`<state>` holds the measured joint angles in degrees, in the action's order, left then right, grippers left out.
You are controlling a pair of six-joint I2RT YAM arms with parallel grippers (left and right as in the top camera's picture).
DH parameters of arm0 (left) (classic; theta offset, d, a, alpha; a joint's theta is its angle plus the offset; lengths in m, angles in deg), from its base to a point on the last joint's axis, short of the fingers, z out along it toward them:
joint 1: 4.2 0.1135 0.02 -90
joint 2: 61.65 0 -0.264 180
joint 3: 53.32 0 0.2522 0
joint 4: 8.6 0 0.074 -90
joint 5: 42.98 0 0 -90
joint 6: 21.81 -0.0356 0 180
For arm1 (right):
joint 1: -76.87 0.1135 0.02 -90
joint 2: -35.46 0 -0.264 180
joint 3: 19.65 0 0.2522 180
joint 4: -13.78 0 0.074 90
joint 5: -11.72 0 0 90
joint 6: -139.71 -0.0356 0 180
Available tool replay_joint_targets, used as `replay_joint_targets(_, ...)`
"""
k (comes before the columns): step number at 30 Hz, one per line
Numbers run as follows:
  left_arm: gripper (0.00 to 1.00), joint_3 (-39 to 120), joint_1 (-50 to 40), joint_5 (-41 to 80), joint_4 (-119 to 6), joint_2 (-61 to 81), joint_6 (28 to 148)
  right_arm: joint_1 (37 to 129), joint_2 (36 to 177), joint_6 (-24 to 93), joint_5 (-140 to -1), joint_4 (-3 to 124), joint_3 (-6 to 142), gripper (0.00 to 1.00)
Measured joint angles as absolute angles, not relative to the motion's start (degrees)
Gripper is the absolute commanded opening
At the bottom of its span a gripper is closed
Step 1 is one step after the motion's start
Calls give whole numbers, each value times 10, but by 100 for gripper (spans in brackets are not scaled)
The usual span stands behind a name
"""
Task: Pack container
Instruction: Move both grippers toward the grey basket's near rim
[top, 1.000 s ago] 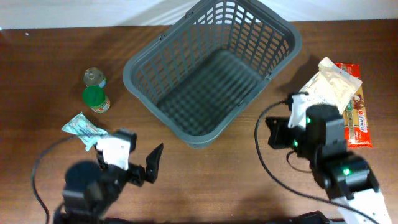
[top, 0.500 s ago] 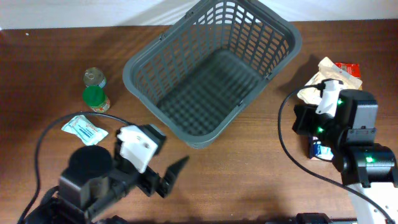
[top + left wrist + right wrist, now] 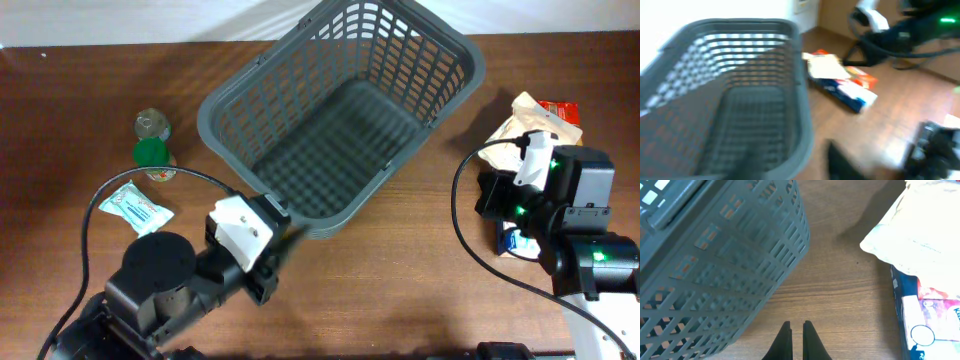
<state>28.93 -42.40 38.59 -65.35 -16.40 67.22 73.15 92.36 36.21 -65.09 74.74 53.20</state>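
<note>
The container [image 3: 262, 60], a large dark grey slotted basket, stands tilted at the table's middle back with nothing inside. My left gripper [image 3: 283, 233] is at its near corner. In the blurred left wrist view, the left gripper [image 3: 790, 156] is high above the container's rim [image 3: 805, 125]. A strip of table shows beside one finger. My right gripper [image 3: 796, 326] is shut on nothing, high over bare wood just right of the container's wall [image 3: 740, 240].
A green-lidded jar [image 3: 152, 153], a second jar [image 3: 152, 123] and a teal-white sachet [image 3: 135, 208] lie left of the basket. At the right a cream pouch [image 3: 540, 125], a red packet [image 3: 566, 110] and a blue box [image 3: 515, 240] lie by the right arm [image 3: 548, 200].
My left arm has swung right and forward from the table's front to the basket's near corner, and its jaws have narrowed. The right arm shifted right a second ago, then held still.
</note>
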Motion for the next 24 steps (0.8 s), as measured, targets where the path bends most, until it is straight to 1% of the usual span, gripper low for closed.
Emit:
replay_joint_targets(6, 2, 289, -424, 588, -645, -149, 746, 731, 924, 362, -646, 749, 532, 4)
replay_joint_targets(10, 2, 290, -424, 658, -632, -113, 771, 731, 924, 362, -642, 749, 532, 4)
replay_joint_targets(18, 2, 324, -368, 697, -650, 55, 786, 731, 924, 362, -640, 759, 532, 3)
replay_joint_targets(24, 2, 396, -360, 693, -685, 113, 788, 731, 924, 362, -638, 771, 532, 4)
